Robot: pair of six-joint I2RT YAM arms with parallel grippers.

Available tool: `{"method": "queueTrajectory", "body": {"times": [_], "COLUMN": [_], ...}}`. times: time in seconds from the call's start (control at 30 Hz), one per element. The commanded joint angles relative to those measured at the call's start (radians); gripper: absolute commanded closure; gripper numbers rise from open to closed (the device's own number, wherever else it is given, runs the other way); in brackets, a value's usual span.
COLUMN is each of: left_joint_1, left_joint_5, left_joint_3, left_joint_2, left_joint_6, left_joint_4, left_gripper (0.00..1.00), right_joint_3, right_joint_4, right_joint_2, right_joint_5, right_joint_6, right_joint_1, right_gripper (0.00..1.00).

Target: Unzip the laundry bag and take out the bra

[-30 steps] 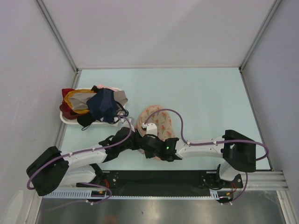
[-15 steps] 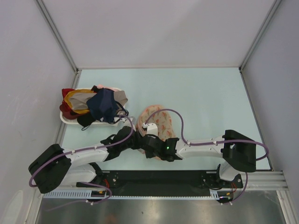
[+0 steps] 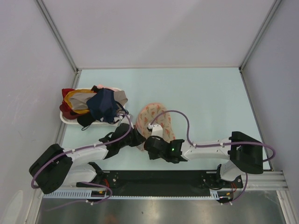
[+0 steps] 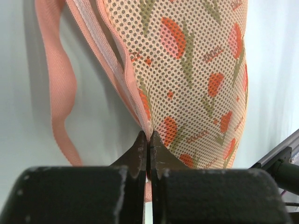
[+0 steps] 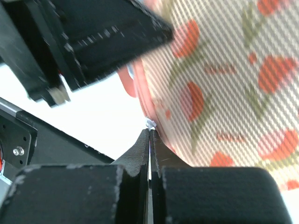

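The flat beige-pink mesh laundry bag (image 3: pixel 156 116) lay on the pale table (image 3: pixel 210 102). The left pincer (image 4: pixel 148 142) clamped its pink zip rim (image 4: pixel 122 86), likely as an anchor. The right pincer (image 5: pixel 150 135), also together, nipped a small white tab (image 5: pixel 150 123), probably the zip pull.

beige-pink laundry bag (image 4: pixel 196 70), red-orange motifs (image 4: pixel 173 35), pink edging (image 4: pixel 51 93)

The left claw (image 4: pixel 148 139) is closing to pinch the pink zip rim of the laundry bag (image 3: pixel 153 116), jaws now pressed together. The right arm (image 3: pixel 210 148) is drawing away toward its own side, carrying the right claw (image 5: pixel 150 132) along, and the bag is shifting left.
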Motion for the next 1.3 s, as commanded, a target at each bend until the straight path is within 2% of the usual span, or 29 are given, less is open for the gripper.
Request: {"method": "queueTrajectory", "body": {"times": [0.0, 0.67, 0.93, 1.17, 1.2, 1.27], "left_joint_1": [0.041, 0.087, 0.085, 0.079, 0.079, 0.079], "left_joint_5": [-0.035, -0.02, 0.012, 0.107, 0.112, 0.104], "left_joint_3": [0.034, 0.071, 0.183, 0.263, 0.266, 0.267], "left_joint_2": [0.001, 0.052, 0.136, 0.216, 0.217, 0.201], "left_joint_6": [0.054, 0.105, 0.215, 0.265, 0.266, 0.271], "left_joint_4": [0.007, 0.012, -0.001, 0.024, 0.018, 0.002], "left_gripper": [1.0, 1.0, 1.0, 1.0, 0.86, 0.68], "right_joint_3": [-0.038, -0.116, -0.11, -0.096, -0.085, -0.068], "right_joint_4": [-0.049, -0.098, -0.09, -0.075, -0.07, -0.064], "right_joint_2": [-0.054, -0.12, -0.129, -0.117, -0.111, -0.088], "right_joint_5": [0.024, 0.043, 0.038, 0.046, 0.047, 0.05], "right_joint_6": [0.045, 0.111, 0.107, 0.099, 0.095, 0.076], "right_joint_1": [0.011, 0.013, 0.019, 0.021, 0.021, 0.019], "right_gripper": [1.0, 1.0, 1.0, 1.0, 1.0, 1.0]}}
